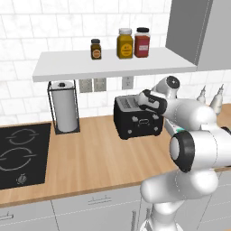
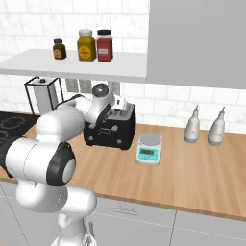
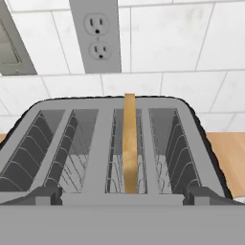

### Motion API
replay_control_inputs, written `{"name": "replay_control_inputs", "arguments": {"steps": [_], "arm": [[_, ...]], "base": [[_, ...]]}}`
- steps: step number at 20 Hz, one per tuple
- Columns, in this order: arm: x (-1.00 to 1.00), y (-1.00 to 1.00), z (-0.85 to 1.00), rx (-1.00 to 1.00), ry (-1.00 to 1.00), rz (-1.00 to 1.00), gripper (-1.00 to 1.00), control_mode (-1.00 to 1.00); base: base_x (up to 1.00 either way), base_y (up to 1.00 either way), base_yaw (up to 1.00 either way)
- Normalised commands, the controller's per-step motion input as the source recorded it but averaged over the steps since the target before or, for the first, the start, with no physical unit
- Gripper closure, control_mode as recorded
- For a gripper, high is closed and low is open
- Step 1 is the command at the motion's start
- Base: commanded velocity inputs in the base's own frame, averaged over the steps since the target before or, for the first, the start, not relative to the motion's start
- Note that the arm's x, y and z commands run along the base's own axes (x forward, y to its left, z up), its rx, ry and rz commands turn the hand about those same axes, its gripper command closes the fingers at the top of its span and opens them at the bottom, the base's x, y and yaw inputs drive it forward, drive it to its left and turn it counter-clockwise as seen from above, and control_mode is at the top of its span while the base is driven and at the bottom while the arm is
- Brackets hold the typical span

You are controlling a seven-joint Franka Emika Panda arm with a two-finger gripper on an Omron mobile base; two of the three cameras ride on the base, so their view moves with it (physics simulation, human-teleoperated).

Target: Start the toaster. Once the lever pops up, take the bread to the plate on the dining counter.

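Gripper (image 3: 122, 195): jaws wide apart, empty | below it: black boxy four-slot toaster (image 3: 95, 143) | between fingertips: thin tan bread slice (image 3: 129, 143) upright in third slot

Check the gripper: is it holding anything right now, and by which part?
Nothing held. The gripper hangs open above the toaster, fingertips wide apart and clear of the bread, which stands upright in a slot.
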Motion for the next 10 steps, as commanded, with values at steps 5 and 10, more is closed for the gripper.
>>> {"name": "replay_control_inputs", "arguments": {"steps": [5,10], "arm": [[0.08,0.0,-0.24,0.0,0.01,0.0,-1.0,-1.0],[0.15,0.0,-0.08,0.0,0.0,0.0,-1.0,-1.0]], "base": [[0.0,0.0,0.0],[0.0,0.0,0.0]]}}
